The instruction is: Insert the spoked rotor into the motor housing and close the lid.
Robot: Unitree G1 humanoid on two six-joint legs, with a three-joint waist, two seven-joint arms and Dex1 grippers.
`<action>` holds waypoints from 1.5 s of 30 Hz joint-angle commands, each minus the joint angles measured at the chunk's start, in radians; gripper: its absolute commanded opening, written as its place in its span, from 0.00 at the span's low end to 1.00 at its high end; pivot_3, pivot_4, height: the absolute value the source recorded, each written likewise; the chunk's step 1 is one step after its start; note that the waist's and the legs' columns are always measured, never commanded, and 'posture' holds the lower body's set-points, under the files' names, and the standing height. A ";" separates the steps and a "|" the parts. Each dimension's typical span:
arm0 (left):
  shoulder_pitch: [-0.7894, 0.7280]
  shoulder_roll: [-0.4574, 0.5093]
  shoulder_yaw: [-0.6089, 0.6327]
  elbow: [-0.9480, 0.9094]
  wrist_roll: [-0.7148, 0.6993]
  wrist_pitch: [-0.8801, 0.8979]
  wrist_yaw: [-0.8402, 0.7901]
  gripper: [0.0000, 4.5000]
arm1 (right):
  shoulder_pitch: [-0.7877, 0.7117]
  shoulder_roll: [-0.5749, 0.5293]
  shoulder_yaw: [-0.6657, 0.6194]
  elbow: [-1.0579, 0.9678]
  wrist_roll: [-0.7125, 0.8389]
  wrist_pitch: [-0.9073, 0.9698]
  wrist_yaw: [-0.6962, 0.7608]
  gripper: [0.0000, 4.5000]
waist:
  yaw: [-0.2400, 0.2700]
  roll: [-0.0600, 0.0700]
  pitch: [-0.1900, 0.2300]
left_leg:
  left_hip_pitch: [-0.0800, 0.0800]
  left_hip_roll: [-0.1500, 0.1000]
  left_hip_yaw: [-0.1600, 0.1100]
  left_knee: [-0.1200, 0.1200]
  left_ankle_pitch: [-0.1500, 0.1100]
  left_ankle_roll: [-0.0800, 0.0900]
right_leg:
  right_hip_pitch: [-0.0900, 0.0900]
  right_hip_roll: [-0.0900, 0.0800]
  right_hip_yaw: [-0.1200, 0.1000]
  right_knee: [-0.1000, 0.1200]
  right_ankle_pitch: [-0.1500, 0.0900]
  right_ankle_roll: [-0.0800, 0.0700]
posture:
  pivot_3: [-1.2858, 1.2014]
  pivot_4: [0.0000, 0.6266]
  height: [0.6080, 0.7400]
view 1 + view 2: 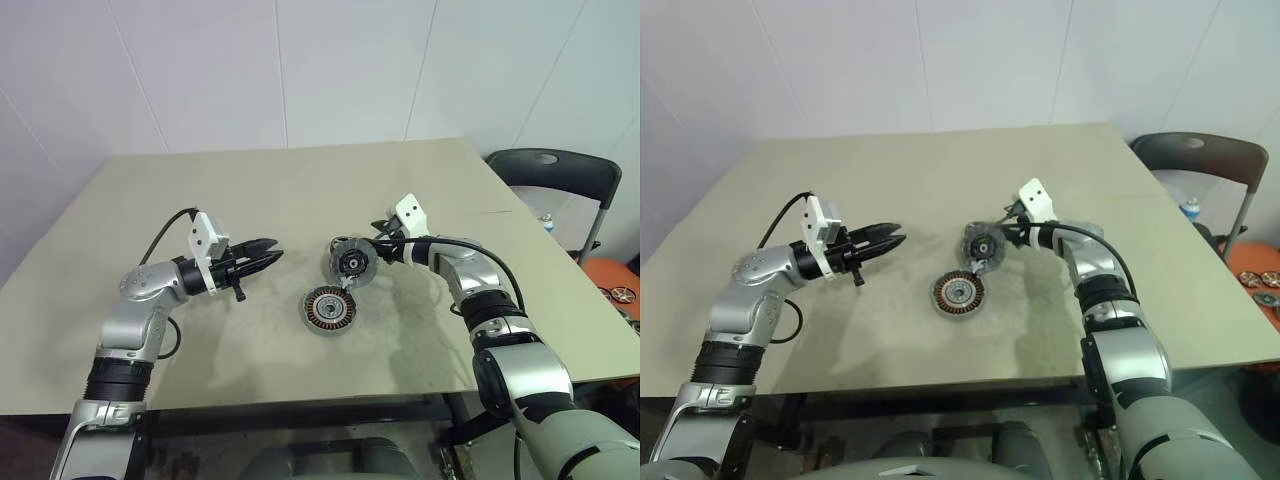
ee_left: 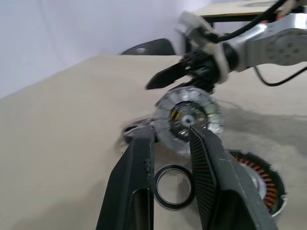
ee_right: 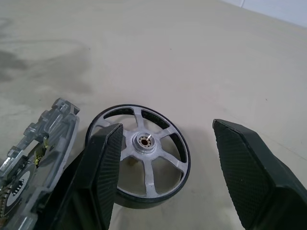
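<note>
The right gripper (image 3: 165, 124) has its fingers wide apart with nothing between them. The clear housing lid stands tilted on edge against the outer side of one finger (image 3: 103, 167). Beyond the fingertips the dark-rimmed spoked rotor (image 3: 144, 165) lies flat on the tan table (image 1: 300, 190). The motor housing (image 1: 328, 310) lies flat just in front of the lid. The left gripper (image 1: 272, 256), well apart from the rotor, pinches a small black ring (image 2: 165, 201).

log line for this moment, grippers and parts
left gripper: shut on black ring | right gripper: open, beside upright clear housing lid | motor housing: flat on table, no rotor in it
</note>
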 commanded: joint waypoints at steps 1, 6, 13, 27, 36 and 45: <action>-0.039 -0.006 -0.020 0.005 0.000 -0.028 -0.034 0.17 | -0.018 0.007 -0.012 -0.030 0.012 -0.017 -0.005 0.70 | -0.002 0.000 0.000 | 0.000 0.000 0.000 0.000 0.000 0.000 | 0.000 0.000 0.000 0.000 0.000 0.000 | 0.52 0.00 1.00; -0.038 -0.012 -0.041 -0.016 0.005 -0.037 -0.049 0.17 | -0.001 0.005 -0.015 -0.050 0.018 -0.011 -0.008 0.70 | -0.002 0.000 0.000 | 0.000 0.000 0.000 0.000 0.000 0.000 | 0.000 0.000 0.000 0.000 0.000 0.000 | 0.52 0.00 1.00; 0.004 0.013 -0.135 -0.002 0.149 -0.221 -0.070 0.17 | 0.016 0.005 -0.017 -0.061 0.020 -0.005 -0.011 0.70 | 0.001 0.000 0.000 | 0.000 0.000 0.000 0.000 0.000 0.000 | 0.000 0.000 0.000 0.000 0.000 0.000 | 0.52 0.00 1.00; -0.101 -0.138 -0.134 0.193 0.190 -0.305 0.073 0.17 | 0.019 0.005 -0.013 -0.073 0.018 0.010 -0.007 0.70 | 0.001 0.000 0.000 | 0.000 0.000 0.000 0.000 0.000 0.000 | 0.000 0.000 0.000 0.000 0.000 0.000 | 0.52 0.00 1.00; -0.082 -0.189 -0.156 0.184 0.143 -0.187 0.043 0.17 | 0.025 0.000 -0.013 -0.098 0.018 0.023 -0.006 0.70 | 0.000 0.000 0.000 | 0.000 0.000 0.000 0.001 0.000 0.000 | 0.000 0.000 0.000 0.000 0.000 0.000 | 0.52 0.00 1.00; -0.069 -0.216 -0.180 0.198 0.138 -0.083 0.024 0.17 | 0.044 0.010 -0.010 -0.119 0.017 0.030 -0.014 0.70 | 0.001 0.000 0.000 | 0.000 0.000 0.000 0.001 0.000 0.000 | 0.000 0.000 0.000 0.000 0.000 0.000 | 0.52 0.00 1.00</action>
